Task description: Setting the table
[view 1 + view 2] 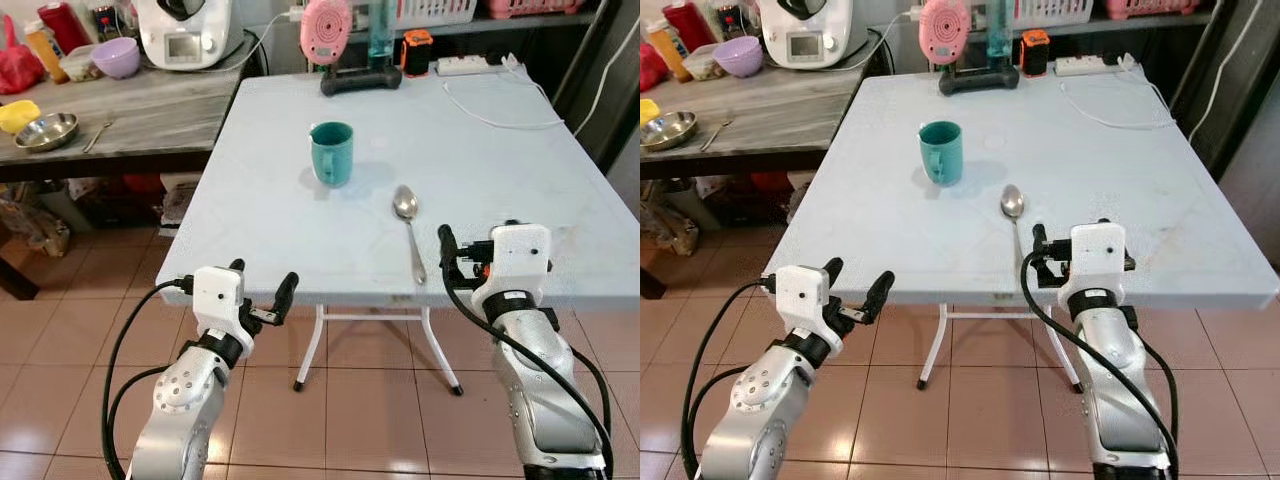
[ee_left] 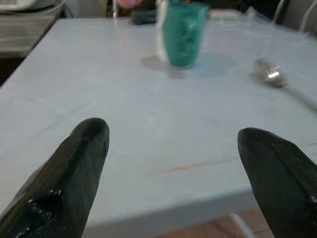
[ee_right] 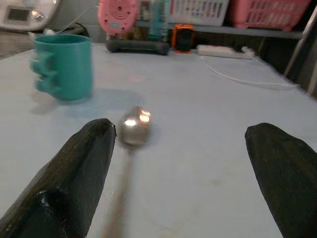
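Spoon [image 1: 408,230] before you lies shiny, bowl toward twelve o'clock; left gripper [image 1: 264,292] and right gripper [image 1: 1078,246] jaws apart.

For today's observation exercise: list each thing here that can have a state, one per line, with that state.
Teal mug: upright on the table, handle toward the robot.
Spoon: lying flat, bowl away from the robot, untouched.
Left gripper: jaws open, holding nothing.
Right gripper: jaws open, holding nothing, beside the spoon handle.
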### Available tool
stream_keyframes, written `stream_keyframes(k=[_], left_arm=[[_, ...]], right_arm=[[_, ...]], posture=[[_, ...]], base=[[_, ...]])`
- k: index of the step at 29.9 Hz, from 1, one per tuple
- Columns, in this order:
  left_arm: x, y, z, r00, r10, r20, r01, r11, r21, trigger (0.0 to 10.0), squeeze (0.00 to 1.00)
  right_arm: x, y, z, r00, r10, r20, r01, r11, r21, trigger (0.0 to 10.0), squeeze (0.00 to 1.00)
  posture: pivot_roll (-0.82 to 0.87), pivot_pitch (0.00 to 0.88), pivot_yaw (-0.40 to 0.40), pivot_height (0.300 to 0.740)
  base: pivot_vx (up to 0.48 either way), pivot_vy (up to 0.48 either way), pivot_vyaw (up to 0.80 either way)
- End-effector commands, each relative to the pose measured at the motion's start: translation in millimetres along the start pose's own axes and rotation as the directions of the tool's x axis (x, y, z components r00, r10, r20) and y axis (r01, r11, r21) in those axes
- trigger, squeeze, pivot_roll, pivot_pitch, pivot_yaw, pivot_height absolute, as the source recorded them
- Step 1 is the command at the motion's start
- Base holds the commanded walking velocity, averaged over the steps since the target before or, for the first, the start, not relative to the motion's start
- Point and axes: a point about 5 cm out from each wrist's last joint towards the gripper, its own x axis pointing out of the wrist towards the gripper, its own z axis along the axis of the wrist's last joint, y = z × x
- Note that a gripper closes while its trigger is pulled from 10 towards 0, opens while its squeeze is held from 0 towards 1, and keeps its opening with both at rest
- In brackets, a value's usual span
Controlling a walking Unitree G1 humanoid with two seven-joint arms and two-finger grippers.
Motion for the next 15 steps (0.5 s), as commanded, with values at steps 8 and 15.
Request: stream_keyframes(k=[8,15], left_arm=[[-1.6,-0.8,0.8,1.0,-0.01,-0.003,0.01,1.0,0.012,10.0,0.0],[-5.0,-1.0,-2.0,1.0,-0.024,-0.01,0.024,1.0,0.021,10.0,0.0]], right_arm=[[-0.9,-0.8,-0.1,1.0,0.002,-0.001,-0.002,1.0,-0.005,10.0,0.0],[-1.1,1.6,-3.8,1.0,0.015,-0.017,-0.015,1.0,0.014,10.0,0.0]], posture=[[-0.14,0.088,0.122,0.74],[-0.14,0.089,0.123,0.74]], base=[[0.275,0.0,-0.06],[0.0,0.0,0.0]])
